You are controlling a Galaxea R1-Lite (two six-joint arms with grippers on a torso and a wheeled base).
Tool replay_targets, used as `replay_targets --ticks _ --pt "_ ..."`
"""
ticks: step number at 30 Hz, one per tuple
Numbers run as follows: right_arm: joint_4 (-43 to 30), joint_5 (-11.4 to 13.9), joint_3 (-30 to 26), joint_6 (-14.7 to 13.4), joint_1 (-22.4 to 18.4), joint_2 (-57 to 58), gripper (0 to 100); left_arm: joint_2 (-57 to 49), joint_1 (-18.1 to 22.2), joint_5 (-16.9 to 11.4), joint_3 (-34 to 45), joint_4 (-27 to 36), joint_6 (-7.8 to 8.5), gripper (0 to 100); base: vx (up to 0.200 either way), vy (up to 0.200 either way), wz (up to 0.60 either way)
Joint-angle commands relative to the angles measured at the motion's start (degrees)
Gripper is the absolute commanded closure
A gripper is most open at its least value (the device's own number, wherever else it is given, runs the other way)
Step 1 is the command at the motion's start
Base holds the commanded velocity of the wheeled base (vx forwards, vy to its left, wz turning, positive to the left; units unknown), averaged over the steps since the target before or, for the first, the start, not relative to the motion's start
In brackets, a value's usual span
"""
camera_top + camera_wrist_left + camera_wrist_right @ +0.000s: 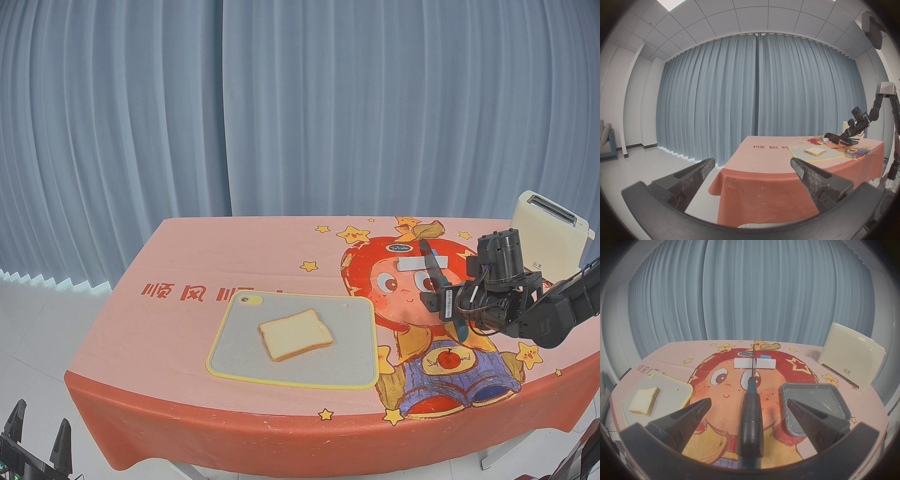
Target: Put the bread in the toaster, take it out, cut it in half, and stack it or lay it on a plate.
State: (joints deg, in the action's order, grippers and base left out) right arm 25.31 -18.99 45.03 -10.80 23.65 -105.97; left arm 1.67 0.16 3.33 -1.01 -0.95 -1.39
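A slice of bread (295, 334) (643, 400) (815, 151) lies flat on the grey, yellow-rimmed cutting board (350, 362) (673, 393). The cream toaster (550, 234) (851, 355) stands at the table's far right, its slot showing nothing. A knife (751, 415) (432, 262) lies with its blade on a white rest (765, 363). My right gripper (748, 401) (440, 300) is open, its fingers well apart on either side of the dark handle. Off the table's front left corner, my left gripper (752, 161) (39, 425) hangs low and open, holding nothing.
A grey square tray (815, 408) sits on the tablecloth between the knife and the toaster. The table (187, 269) wears a pink cloth with a cartoon print. Blue curtains hang behind it.
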Motion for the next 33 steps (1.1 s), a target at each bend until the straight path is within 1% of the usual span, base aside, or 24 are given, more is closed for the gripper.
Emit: replay_targets --ticks 1,8,33 --pt "0.09 0.01 0.58 -0.01 -0.62 -1.08 0 0.00 0.02 0.10 1.01 -0.02 -0.02 0 0.000 0.000 0.00" --pt "0.09 0.10 1.37 -0.01 -0.97 -1.96 0 0.00 0.02 0.01 1.01 -0.02 -0.02 0 0.000 0.000 0.00" --pt "0.09 0.01 1.29 -0.19 -0.71 -2.40 0 0.00 0.02 0.01 1.01 -0.02 -0.02 0 0.000 0.000 0.00"
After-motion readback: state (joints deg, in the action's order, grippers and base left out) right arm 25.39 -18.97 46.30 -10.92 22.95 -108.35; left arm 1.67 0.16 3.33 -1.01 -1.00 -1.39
